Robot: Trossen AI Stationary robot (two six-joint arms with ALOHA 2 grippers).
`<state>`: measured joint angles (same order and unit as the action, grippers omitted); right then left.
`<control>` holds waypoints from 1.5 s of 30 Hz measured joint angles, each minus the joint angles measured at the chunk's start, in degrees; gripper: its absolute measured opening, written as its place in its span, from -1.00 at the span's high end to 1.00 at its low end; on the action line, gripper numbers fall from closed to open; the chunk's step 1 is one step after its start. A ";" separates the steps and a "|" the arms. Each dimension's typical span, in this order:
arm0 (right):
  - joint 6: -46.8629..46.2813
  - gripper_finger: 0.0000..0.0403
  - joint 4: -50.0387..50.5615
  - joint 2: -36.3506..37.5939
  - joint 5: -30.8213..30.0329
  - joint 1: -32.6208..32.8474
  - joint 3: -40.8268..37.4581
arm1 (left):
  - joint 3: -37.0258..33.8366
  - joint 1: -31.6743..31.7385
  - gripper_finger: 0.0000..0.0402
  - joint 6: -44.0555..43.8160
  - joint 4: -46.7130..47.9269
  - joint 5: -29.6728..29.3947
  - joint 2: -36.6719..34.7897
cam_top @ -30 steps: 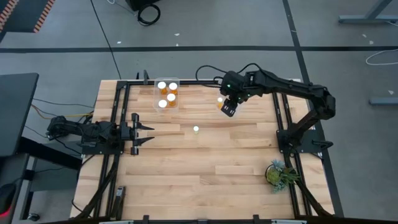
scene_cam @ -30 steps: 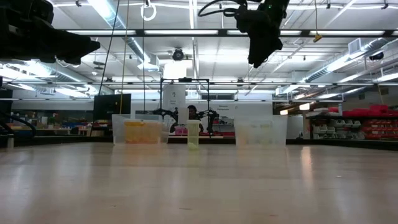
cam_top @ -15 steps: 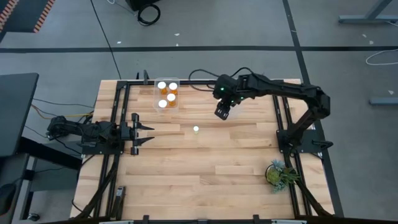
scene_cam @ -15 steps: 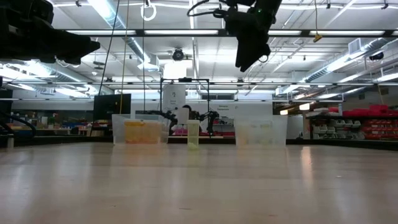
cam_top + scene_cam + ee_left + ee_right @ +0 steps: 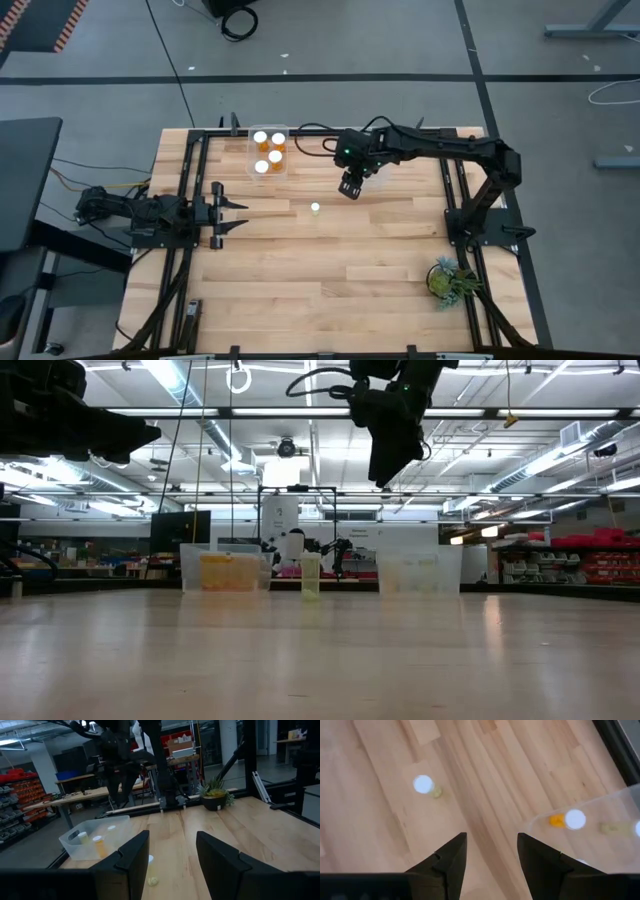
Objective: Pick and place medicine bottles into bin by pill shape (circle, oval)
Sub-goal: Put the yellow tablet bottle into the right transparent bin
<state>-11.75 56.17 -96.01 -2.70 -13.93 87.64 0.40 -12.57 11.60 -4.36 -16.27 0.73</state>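
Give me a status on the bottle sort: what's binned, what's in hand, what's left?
Done: four bottles sit in the clear bin. In hand: nothing; the right gripper hangs open and empty above the table, left gripper open, parked. Left: one lone bottle mid-table.

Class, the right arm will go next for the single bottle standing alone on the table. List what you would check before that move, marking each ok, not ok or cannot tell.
1. Right gripper empty, jaws apart: ok.
2. Lone bottle upright, white cap on top, nothing touching it: ok.
3. Right gripper directly above the lone bottle: not ok; it hangs high and off to one side.
4. Left gripper parked by the table's left edge, out of the path: ok.
5. Pill shape inside the lone bottle: cannot tell.
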 joint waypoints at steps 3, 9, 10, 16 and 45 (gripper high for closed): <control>0.00 0.10 -0.90 -0.06 0.04 1.07 0.00 | -0.02 -0.01 0.14 0.02 0.04 -0.02 0.00; 0.00 0.10 -3.41 -0.07 0.22 3.43 0.00 | -0.01 0.01 0.14 0.01 -0.05 -0.01 0.00; 0.01 0.10 -4.10 -0.05 0.22 3.96 0.00 | 0.00 0.01 0.14 0.00 -0.02 0.00 0.00; 0.83 0.10 -8.70 -0.04 0.24 7.60 0.00 | -0.02 -0.01 0.14 0.00 -0.04 0.00 0.00; 2.45 0.10 -11.72 -11.17 -4.68 16.76 6.75 | 0.00 -0.01 0.14 -0.11 0.00 0.03 0.36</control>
<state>-9.30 44.45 -107.18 -7.38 2.83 94.38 0.40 -12.58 11.49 -4.36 -16.24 1.09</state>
